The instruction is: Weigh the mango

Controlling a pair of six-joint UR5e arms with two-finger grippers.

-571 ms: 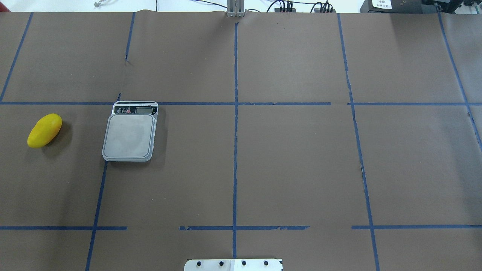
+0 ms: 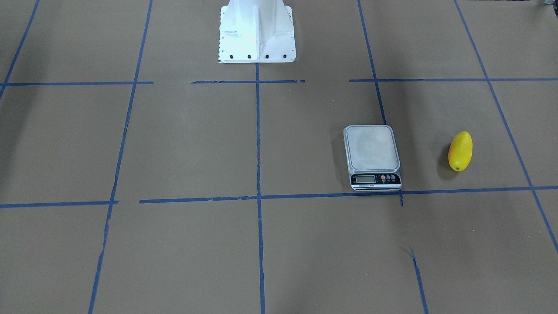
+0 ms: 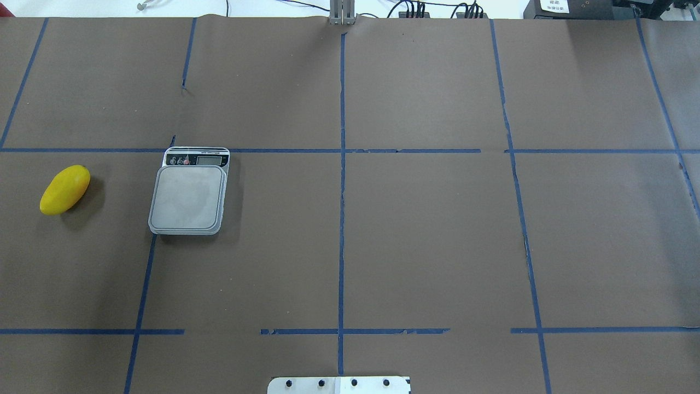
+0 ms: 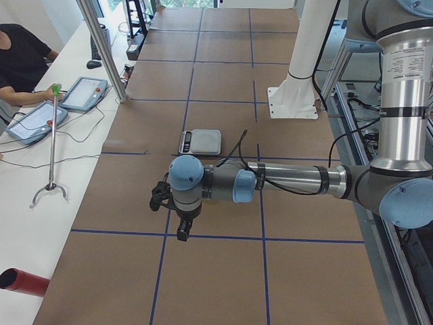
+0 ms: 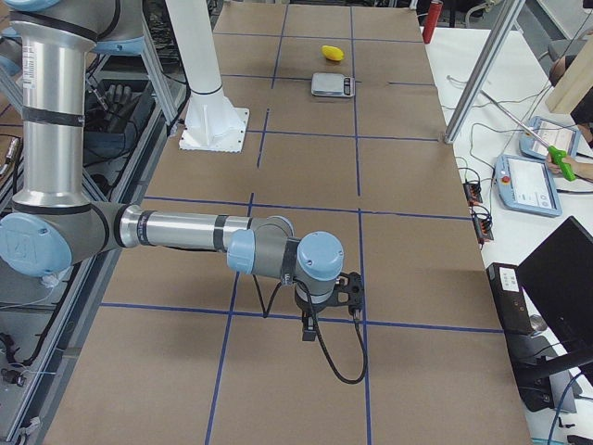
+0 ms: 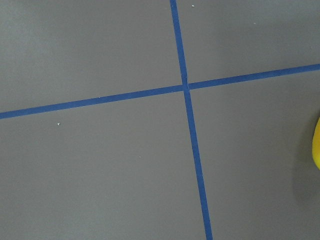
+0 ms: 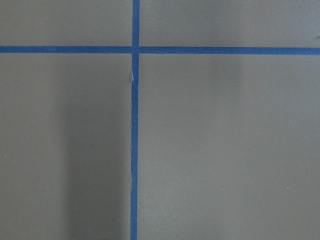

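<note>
The yellow mango (image 3: 64, 189) lies on the brown table paper, left of the scale (image 3: 188, 197), with a gap between them. It also shows in the front view (image 2: 460, 151), far off in the right side view (image 5: 333, 52), and as a yellow sliver at the edge of the left wrist view (image 6: 317, 145). The scale's platform (image 2: 372, 148) is bare. My left gripper (image 4: 162, 197) hangs over the table near the mango's end; the mango is hidden there. My right gripper (image 5: 348, 291) hangs over the opposite end. I cannot tell if either is open or shut.
Blue tape lines grid the table. The white robot base (image 2: 257, 30) stands at the table's robot-side edge. An operator (image 4: 20, 61) sits beside the table with tablets (image 4: 82, 93), and a red cylinder (image 4: 24, 282) lies near the table's end.
</note>
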